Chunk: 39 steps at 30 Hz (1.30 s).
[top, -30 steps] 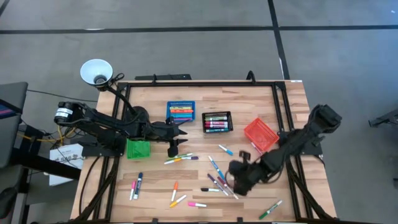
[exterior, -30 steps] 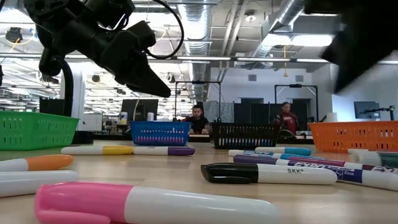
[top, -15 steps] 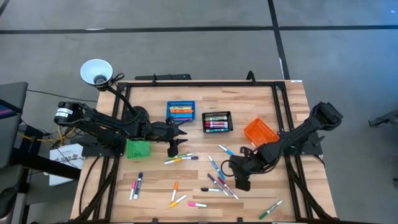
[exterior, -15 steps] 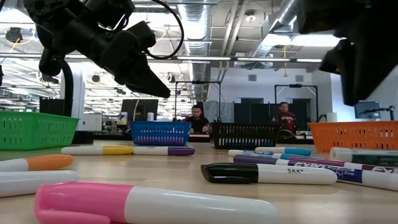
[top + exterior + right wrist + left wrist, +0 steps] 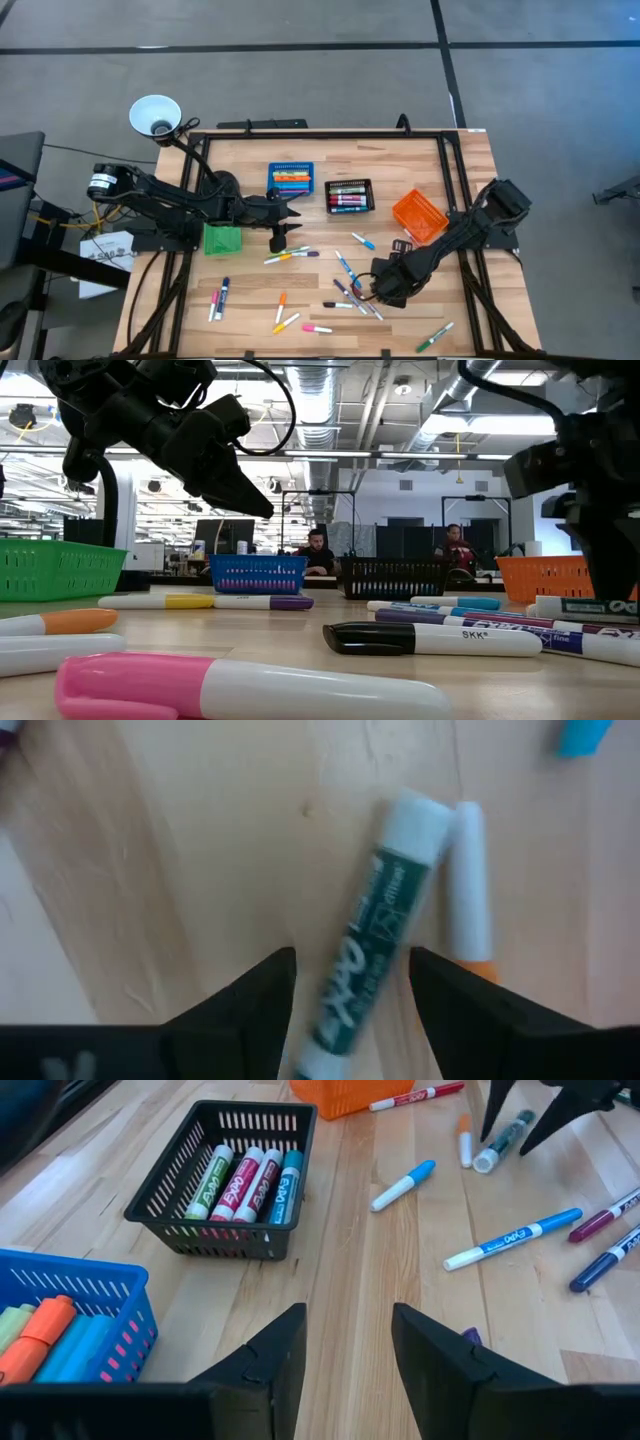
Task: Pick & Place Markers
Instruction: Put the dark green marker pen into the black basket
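Right end effector (image 5: 350,1010): fingers apart, straddling green-print marker (image 5: 375,935) on table (image 5: 460,320), 5 o'clock of centre. Advice: centre barrel, avoid neighbouring orange-tipped marker (image 5: 468,885), then close.

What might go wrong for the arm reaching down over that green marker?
The right end effector straddles a green-labelled white marker lying against a thin white orange-capped marker, so closing may catch or knock both. More loose markers crowd the wooden table there and might get scattered.
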Each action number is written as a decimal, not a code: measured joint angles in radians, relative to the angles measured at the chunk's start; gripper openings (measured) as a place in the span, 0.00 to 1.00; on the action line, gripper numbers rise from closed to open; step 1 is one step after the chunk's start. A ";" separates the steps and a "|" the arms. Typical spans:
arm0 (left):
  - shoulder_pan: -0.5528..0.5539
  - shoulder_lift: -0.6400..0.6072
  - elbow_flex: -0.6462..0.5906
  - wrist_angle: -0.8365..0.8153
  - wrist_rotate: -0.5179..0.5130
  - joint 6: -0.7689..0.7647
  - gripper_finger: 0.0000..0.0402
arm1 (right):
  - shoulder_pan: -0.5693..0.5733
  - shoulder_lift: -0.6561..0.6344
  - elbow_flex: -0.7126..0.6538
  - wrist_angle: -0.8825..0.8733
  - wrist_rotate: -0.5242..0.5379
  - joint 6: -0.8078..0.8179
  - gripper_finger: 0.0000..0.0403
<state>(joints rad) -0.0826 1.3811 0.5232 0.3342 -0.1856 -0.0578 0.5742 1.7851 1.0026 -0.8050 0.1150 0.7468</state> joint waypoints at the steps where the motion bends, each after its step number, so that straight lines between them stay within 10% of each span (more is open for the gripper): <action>1: 0.000 0.000 0.000 0.002 0.000 0.000 0.36 | -0.004 0.009 0.003 -0.002 -0.003 -0.007 0.47; 17: 0.000 0.000 0.000 0.004 0.000 0.000 0.36 | -0.059 0.030 0.046 -0.001 -0.048 -0.041 0.11; 32: 0.000 0.000 0.000 0.019 0.000 0.000 0.36 | -0.242 0.029 0.357 -0.164 0.472 -0.449 0.17; 39: 0.000 0.000 0.000 0.024 0.000 0.000 0.36 | -0.471 0.060 0.363 -0.123 0.396 -0.682 0.17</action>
<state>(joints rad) -0.0826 1.3808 0.5232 0.3579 -0.1856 -0.0575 0.1028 1.8451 1.3657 -0.9283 0.5110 0.0653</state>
